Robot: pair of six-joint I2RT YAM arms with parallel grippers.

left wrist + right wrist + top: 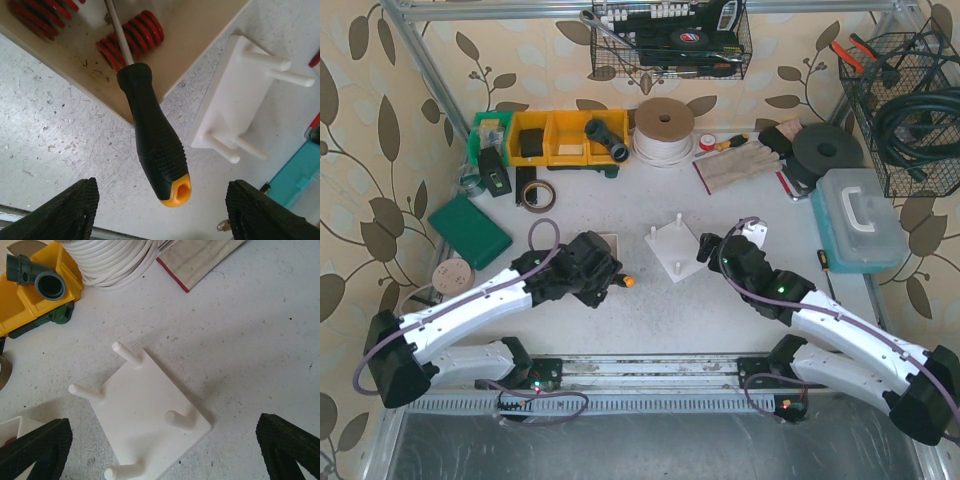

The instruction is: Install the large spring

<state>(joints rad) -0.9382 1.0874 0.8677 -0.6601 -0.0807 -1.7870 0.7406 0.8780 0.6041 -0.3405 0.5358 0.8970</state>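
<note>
The bench carries a white peg plate at its middle, lying flat with four pegs upright. A beige tray sits just beside the plate, toward the left edge. The left fingers stand wide apart on either side of a screwdriver handle, touching nothing. The right fingers are spread fully by the plate, holding nothing. Two red springs lie in the tray; the screwdriver shaft crosses one.
</note>
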